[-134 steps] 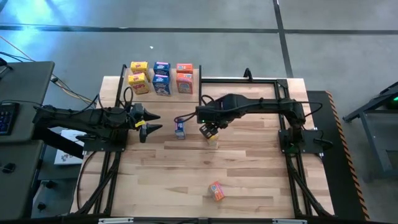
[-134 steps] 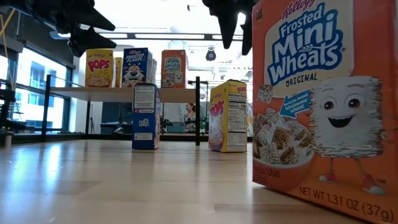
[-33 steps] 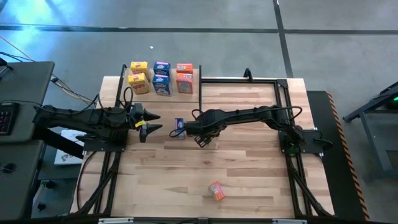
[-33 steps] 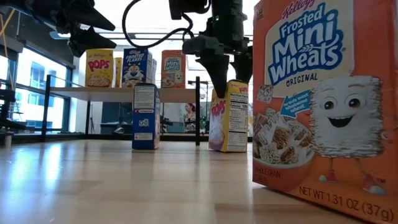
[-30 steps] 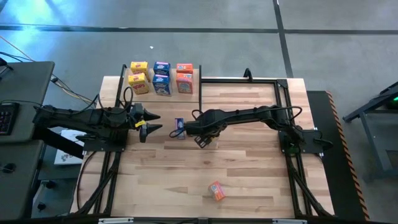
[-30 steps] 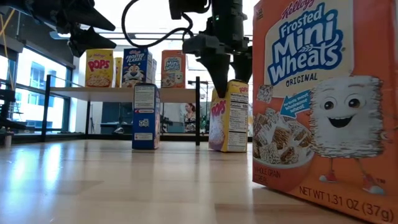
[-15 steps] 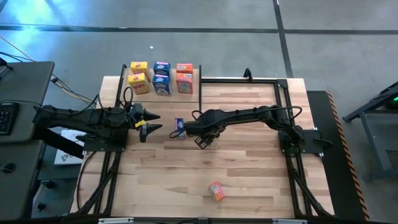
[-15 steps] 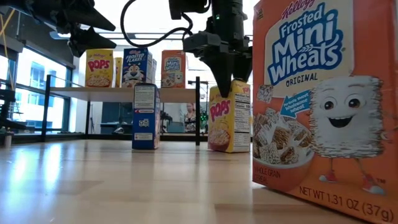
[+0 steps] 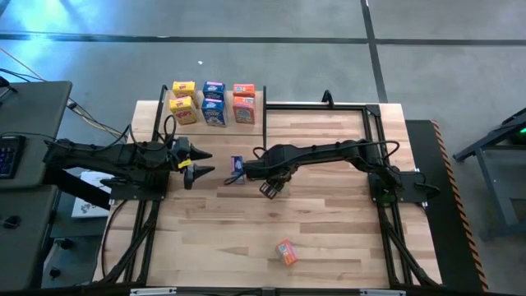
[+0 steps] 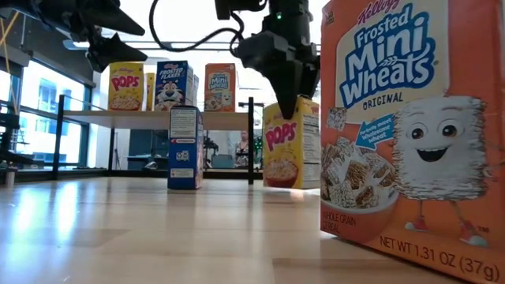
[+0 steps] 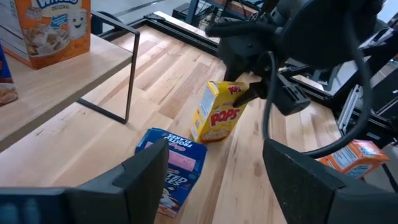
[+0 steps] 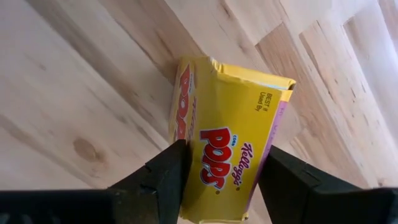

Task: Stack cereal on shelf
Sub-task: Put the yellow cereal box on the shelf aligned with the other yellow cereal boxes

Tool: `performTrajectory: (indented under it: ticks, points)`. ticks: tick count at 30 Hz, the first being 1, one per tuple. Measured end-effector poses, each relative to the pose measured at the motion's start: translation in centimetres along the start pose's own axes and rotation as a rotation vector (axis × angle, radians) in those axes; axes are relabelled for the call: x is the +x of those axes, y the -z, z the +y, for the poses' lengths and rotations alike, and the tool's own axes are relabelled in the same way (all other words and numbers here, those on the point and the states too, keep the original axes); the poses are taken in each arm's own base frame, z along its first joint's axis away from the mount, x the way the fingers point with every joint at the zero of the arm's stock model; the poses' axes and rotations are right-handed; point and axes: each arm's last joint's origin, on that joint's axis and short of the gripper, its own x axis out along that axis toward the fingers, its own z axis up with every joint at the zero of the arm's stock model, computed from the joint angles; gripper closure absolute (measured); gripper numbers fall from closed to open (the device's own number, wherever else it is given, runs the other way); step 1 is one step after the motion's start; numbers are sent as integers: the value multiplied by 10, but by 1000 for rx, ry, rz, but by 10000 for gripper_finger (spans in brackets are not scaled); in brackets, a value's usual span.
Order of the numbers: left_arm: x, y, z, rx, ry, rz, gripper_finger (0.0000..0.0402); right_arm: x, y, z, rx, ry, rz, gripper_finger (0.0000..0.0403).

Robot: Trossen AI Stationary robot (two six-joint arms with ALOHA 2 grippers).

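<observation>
Right claw point(image 12: 217, 180) grips a tilted yellow box point(image 12: 230, 143) — left claw point(image 11: 214, 177) open; shelf point(image 9: 215, 125) holds six boxes.

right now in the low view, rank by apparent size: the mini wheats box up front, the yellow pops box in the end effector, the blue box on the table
1. Mini Wheats box, though nearness inflates it.
2. Yellow Pops box, held by the right end effector.
3. Blue box, similar in size to the Pops box, so unsure.

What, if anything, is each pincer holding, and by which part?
The right pincer grips the yellow Pops box by its top end, fingers on its two broad faces, tilting it. The left pincer hangs open, holding nothing.
</observation>
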Motion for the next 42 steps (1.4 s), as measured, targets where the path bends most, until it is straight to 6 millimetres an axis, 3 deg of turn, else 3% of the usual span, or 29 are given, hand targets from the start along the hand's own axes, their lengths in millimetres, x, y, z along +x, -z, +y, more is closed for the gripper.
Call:
performTrajectory:
  ticks: [9, 21, 29, 42]
  points:
    - [0, -3, -2, 15, 38, -19, 97, -30, 0, -1, -122, -25, -41, 231]
    - [-1, -12, -6, -118, 101, -103, 94, -86, 6, 0, -270, -222, -154, 231]
    - [1, -15, -9, -171, 124, -131, 94, -93, 8, -4, -344, -273, -139, 231]
    - [2, -16, -10, -162, 162, -122, 94, -100, 0, 10, -375, -509, -202, 231]
